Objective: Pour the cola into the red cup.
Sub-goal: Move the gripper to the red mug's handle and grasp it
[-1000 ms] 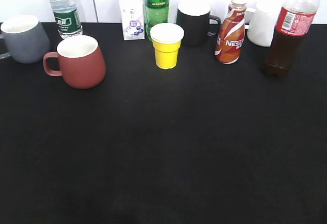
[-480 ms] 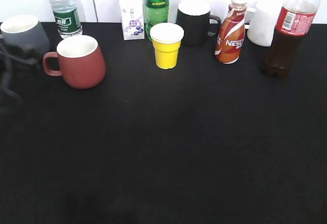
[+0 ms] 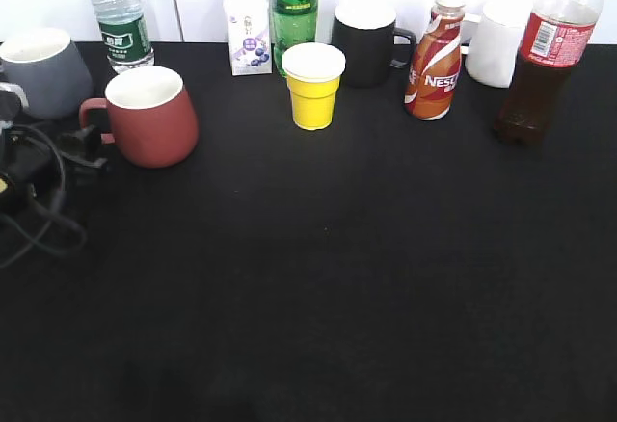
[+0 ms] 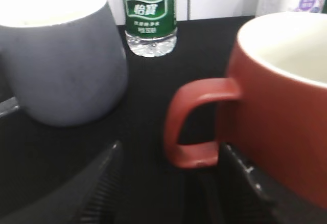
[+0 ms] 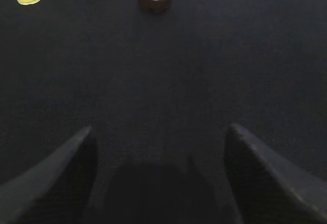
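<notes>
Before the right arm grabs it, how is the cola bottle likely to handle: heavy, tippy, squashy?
The cola bottle is tall and narrow, so a high push could probably tip it. It looks over half full, so likely fairly heavy. Its clear thin plastic may flex under a tight squeeze. The right gripper is open, well short of it.

The black table point(image 3: 337, 277) carries a row along its 12 o'clock edge: grey mug point(image 3: 43, 70), water bottle point(image 3: 122, 17), small carton point(image 3: 249, 37), green soda bottle point(image 3: 294, 3), black mug point(image 3: 366, 44), Nescafe bottle point(image 3: 435, 56), white mug point(image 3: 494, 48) and cola point(image 3: 540, 56). The red cup point(image 3: 149, 118) stands at 10 o'clock, the yellow cup point(image 3: 313, 85) near 12.
</notes>
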{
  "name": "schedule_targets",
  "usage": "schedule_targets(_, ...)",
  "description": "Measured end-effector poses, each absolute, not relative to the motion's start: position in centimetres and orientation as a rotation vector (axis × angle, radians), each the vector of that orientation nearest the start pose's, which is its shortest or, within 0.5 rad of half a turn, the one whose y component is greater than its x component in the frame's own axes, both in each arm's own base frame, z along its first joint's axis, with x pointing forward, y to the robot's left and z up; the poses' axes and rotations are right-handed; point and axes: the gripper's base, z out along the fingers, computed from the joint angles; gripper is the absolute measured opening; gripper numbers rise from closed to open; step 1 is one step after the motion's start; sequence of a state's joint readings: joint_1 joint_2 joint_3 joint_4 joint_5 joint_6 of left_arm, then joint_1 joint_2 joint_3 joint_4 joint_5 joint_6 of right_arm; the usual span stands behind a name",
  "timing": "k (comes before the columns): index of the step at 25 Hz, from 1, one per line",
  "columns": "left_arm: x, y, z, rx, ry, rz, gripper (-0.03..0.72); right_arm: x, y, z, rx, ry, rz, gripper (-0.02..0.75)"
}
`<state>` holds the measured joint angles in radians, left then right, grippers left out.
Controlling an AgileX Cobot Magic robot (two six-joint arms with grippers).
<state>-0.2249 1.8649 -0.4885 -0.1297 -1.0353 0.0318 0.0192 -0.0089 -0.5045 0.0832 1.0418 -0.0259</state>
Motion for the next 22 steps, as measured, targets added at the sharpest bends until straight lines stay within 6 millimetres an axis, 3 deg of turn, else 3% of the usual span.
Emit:
schedule_targets(4,30.4,-5.5,13.1,0.103,1.786,-0.083,0.445,-0.6,0.6,28.0,-0.049,2.010,0.095,0.585)
schedule_targets(13,33.6,-5.8,11.2,0.145,1.797,-0.089,0.440,-0.6,0.6,28.0,-0.049,2.010,0.095,0.585)
schedule_targets(16,35.8,-5.4,11.1,0.226,1.759,-0.101,0.321,-0.6,0.6,28.0,-0.049,2.010,0.095,0.585)
schedule_targets(19,36.0,-5.7,10.9,0.281,1.756,-0.127,0.067,-0.6,0.6,28.0,-0.049,2.010,0.095,0.585)
schedule_targets(22,35.9,-5.6,11.1,0.258,1.761,-0.158,0.066,-0.6,0.6,28.0,-0.049,2.010,0.095,0.585)
